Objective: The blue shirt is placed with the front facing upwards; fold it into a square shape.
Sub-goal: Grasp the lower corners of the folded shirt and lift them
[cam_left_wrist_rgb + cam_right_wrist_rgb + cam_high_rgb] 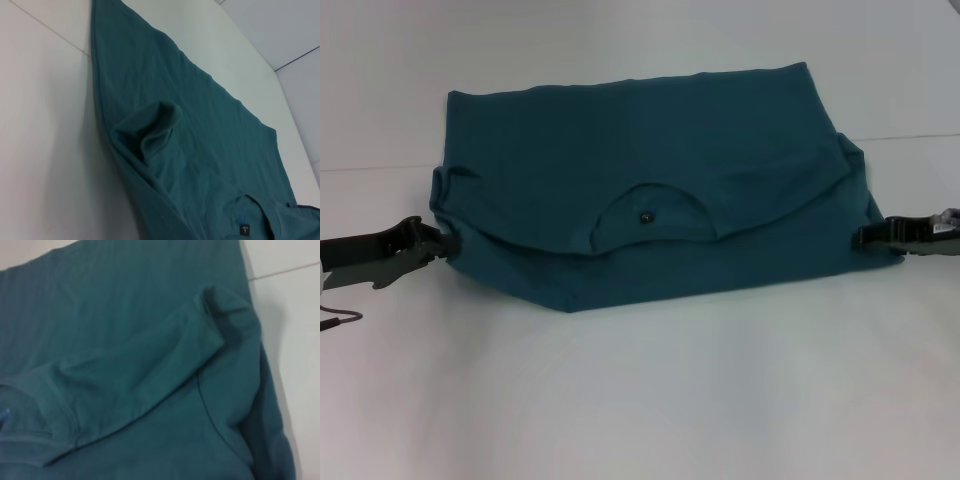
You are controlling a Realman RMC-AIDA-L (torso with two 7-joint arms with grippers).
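Two tools: both sat low at the shirt's side edges, one on each side.
Shirt (650, 200): lay on the white table (640, 400) between the two tools, folded over so a plain back panel faced up; the neckline with its small dark tag (647, 216) sat on the near half.
Left tool (438, 243): its tip met the shirt's left edge just below the bunched sleeve; it was clenched shut.
Right tool (865, 237): its tip touched the shirt's right edge near the lower fold; clenched or released, I could not tell.
Left wrist view: showed a puckered sleeve (150, 135) and the tag (244, 229) by the collar.
Right wrist view: showed overlapping cloth layers (150, 370) and a strip of table.
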